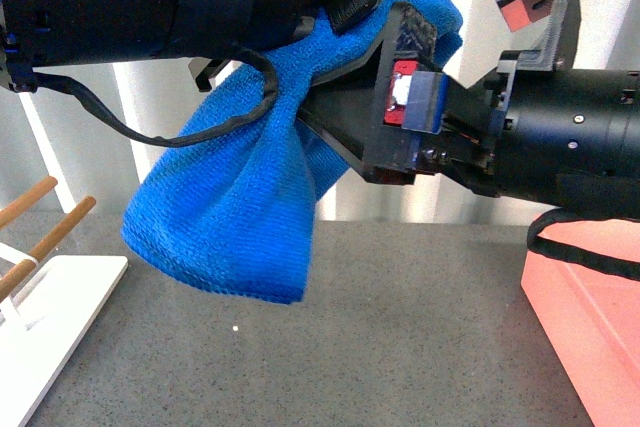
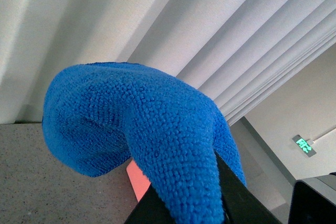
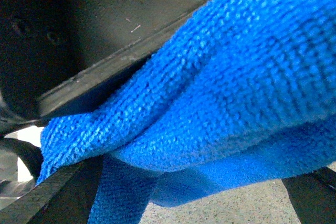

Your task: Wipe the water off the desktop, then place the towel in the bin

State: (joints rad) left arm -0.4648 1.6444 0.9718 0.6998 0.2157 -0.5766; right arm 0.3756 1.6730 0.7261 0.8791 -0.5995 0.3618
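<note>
The towel (image 1: 230, 217) is hanging in mid-air above the bench (image 1: 400, 347), with both arms on it: the right hand (image 1: 320, 115) is open around its bunched middle, the left hand (image 2: 191, 208) is clamping its upper fold. The bin (image 1: 590, 317) is sitting off to the right.

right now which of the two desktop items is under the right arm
The salmon-pink bin, at the right edge; the white rack base with wooden rods lies far left.

The bin (image 1: 590, 337) runs off the right edge; the white rack (image 1: 50, 332) off the left.
</note>
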